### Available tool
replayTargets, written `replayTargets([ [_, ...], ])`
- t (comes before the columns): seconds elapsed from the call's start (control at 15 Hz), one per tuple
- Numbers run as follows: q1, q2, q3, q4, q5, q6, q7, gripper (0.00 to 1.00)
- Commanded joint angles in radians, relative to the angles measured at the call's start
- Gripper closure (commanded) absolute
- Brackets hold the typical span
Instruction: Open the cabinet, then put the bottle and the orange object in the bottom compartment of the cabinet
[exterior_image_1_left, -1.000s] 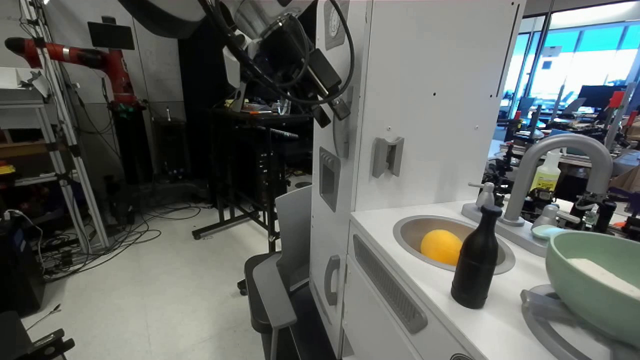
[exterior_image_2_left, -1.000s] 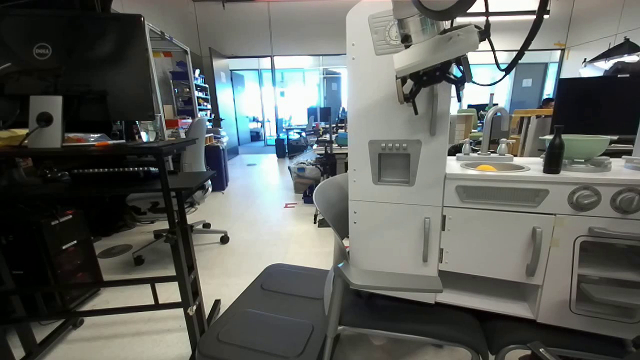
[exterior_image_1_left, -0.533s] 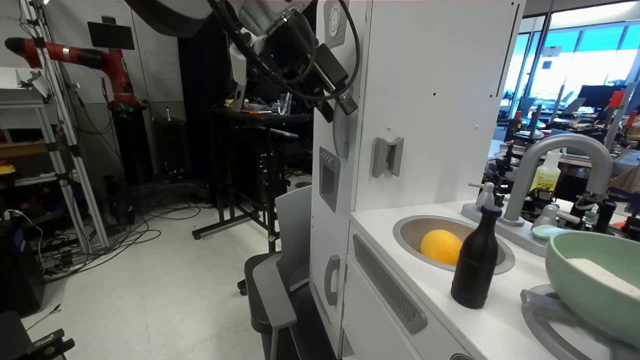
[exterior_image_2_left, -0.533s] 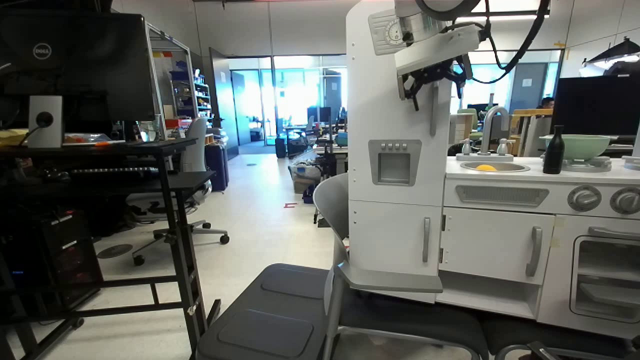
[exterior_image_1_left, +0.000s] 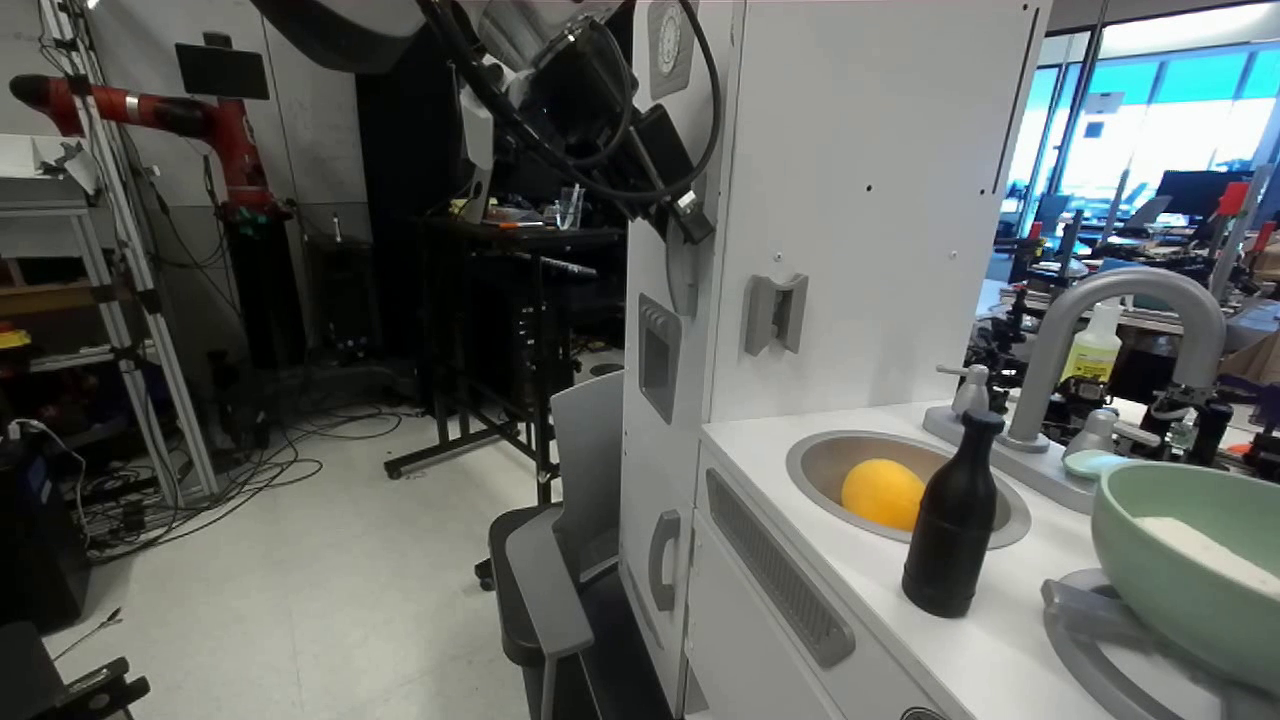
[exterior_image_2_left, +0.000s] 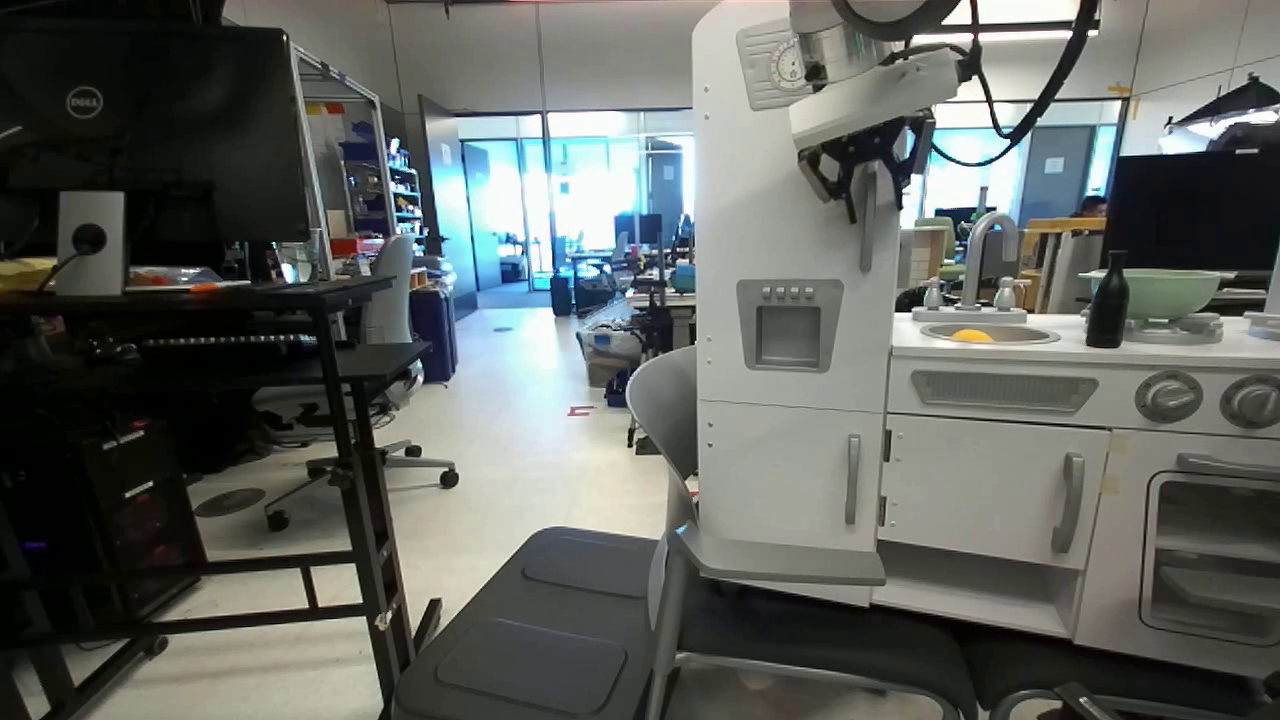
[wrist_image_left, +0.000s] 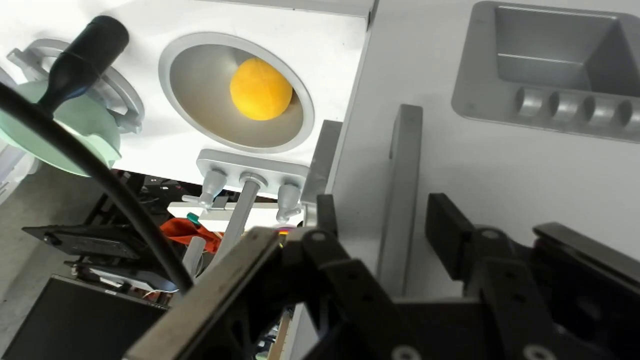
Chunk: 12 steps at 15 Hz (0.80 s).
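Observation:
The tall white cabinet (exterior_image_2_left: 790, 240) has its upper and lower doors closed, so the bottom compartment's inside is hidden. My gripper (wrist_image_left: 384, 218) is at the upper door, its fingers (wrist_image_left: 447, 235) standing on either side of the long grey handle (wrist_image_left: 402, 190). A gap shows between each finger and the handle in the wrist view, so the jaws are partly open. A black bottle (exterior_image_1_left: 950, 520) stands upright on the counter. The orange object (exterior_image_1_left: 883, 493), a round ball, lies in the sink; the wrist view shows both the ball (wrist_image_left: 261, 89) and the bottle (wrist_image_left: 90, 55).
Beside the cabinet runs a white counter (exterior_image_1_left: 770, 450) with a grey round sink (wrist_image_left: 200, 90) and a faucet (exterior_image_1_left: 1060, 310). A green bowl (exterior_image_1_left: 1180, 560) sits past the bottle. A grey chair (exterior_image_2_left: 670, 410) stands before the lower door and its handle (exterior_image_2_left: 852, 480).
The gripper first shifted slightly toward the handle. Since then its fingers have come closer together around the handle, while the arm holds its place. Bottle, ball and doors are unmoved.

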Motion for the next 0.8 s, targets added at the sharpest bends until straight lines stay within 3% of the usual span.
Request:
replayTargets([
  [0.0,-0.007,-0.003,0.008,0.003,0.0,0.016,-0.001,0.8],
  [0.2,-0.012,-0.01,0.028,-0.001,0.055,-0.002,-0.014,0.99],
  [0.73,0.032,-0.004,0.047,0.016,0.168,-0.076,0.041,0.95],
])
